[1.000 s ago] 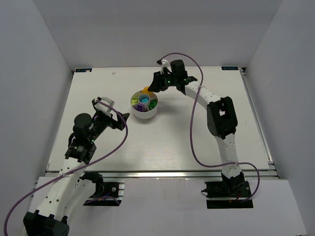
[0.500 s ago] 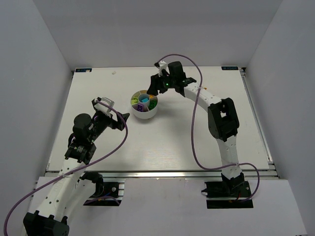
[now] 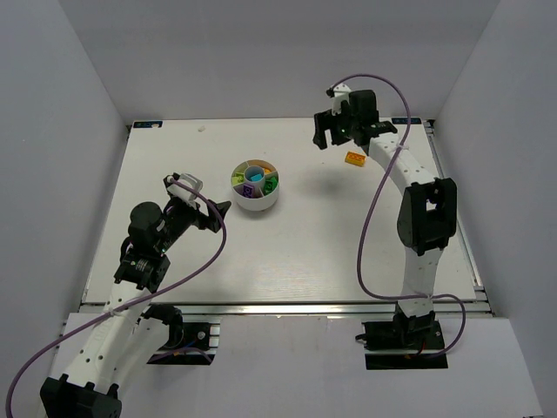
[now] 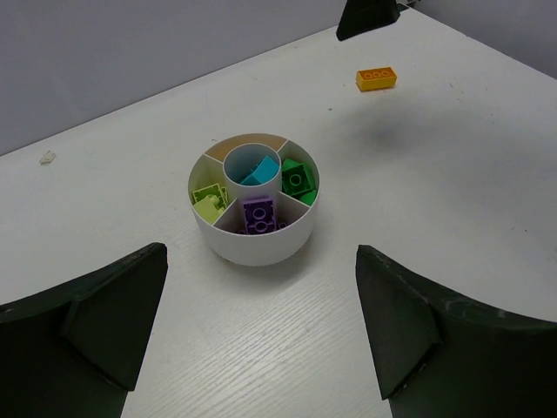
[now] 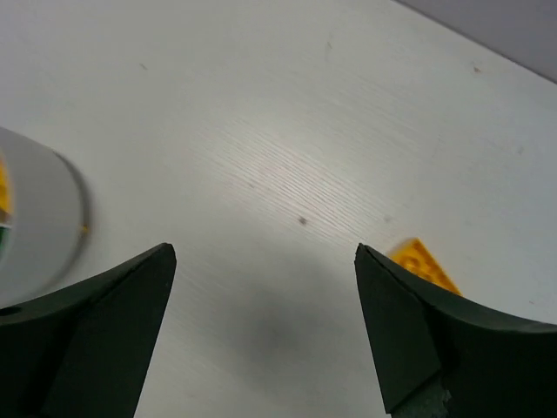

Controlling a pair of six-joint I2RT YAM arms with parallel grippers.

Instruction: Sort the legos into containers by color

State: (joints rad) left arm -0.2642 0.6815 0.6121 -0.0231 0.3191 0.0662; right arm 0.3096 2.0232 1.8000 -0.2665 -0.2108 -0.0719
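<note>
On the table's far right: orange lego (image 3: 354, 158), partly hidden behind a finger in the right wrist view
Right gripper (image 5: 263, 261): spread wide, empty
Left gripper (image 4: 259, 261): spread wide, empty
Dish (image 3: 257, 203): far wedge's contents unclear

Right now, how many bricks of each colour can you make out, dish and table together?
Orange brick: 1, loose outside the dish
Cyan brick: 1
Purple brick: 1
Green bricks: 2
Lime bricks: 2
Total: 7 clearly seen; the orange tint in the far wedge and any bricks hidden under others are uncounted.
</note>
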